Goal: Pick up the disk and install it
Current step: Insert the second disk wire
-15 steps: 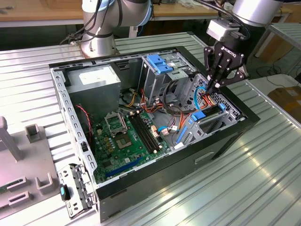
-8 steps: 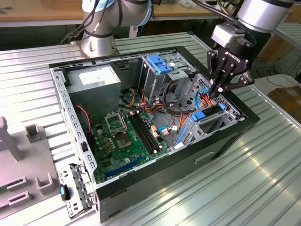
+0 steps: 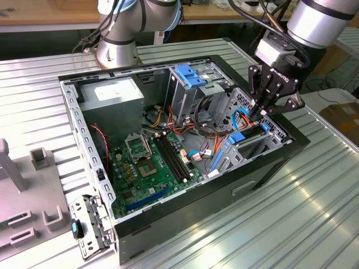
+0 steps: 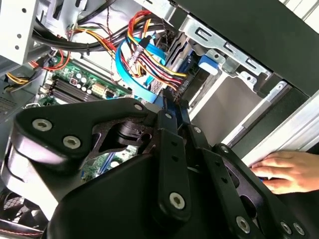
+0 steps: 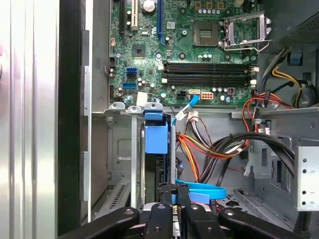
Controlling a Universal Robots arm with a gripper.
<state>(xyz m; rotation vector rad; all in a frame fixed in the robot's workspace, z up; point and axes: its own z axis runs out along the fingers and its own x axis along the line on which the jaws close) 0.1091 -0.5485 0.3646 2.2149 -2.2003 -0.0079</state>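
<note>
1. The ribbed metal table [image 3: 314, 213] carries everything, and the base of my arm stands at its far side in the exterior view.
2. The open black computer case [image 3: 185, 213] lies on its side on the table, with its inside facing up.
3. Inside it, the green motherboard [image 3: 151, 168] covers the floor towards the exterior view's left. The grey power-supply box [image 3: 112, 98] sits in the far corner beyond it.
4. The metal drive cage [image 3: 263, 143] fills the case's corner at the exterior view's right. A second cage with a blue bracket [image 3: 188, 75] on top stands further back.
5. My gripper [image 3: 256, 116] hangs right over that near cage, pointing down into it. In both wrist views the black fingers [image 5: 167, 199] are drawn narrow, almost together.
6. The disk [image 5: 156, 139] stands on edge in a slot of the cage, with its blue carrier end towards the motherboard. My fingertips pinch its upper edge, where a strip of blue rail shows between them.
7. A bundle of red, yellow and orange wires [image 5: 199, 149] runs just beside the slot. A flat blue cable [image 5: 199, 188] loops close to my fingers.
8. A person's hand [image 4: 284, 169] rests at the outer wall of the case, near my gripper in the second wrist view.
</note>
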